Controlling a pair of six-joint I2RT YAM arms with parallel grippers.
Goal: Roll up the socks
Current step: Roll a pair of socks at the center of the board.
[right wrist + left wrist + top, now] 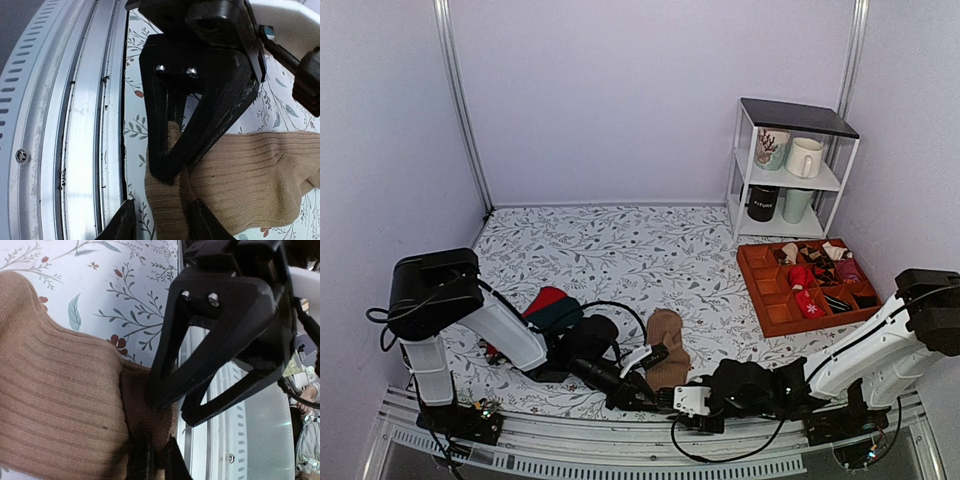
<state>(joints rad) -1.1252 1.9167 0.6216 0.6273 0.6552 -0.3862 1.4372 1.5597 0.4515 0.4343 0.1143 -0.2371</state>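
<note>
The socks (665,350) are laid flat on the counter (620,250), close to its near edge, with one end gathered beside the metal rail (75,150). That end is pinched by the left end effector (159,457), whose jaws are fully closed on a thin fold of the knit. The right end effector (162,222) is set astride the same end with its jaws part open. A gap is seen on one side, so nothing is judged to be held by it.

Several failures are to be feared. The thin fold could be pulled out of the left pinch once rolling is begun. With both end effectors crowded together, fingers could be struck or clamped instead of fabric. Fabric could also be dragged off the edge onto the rail, and a loose roll produced.
</note>
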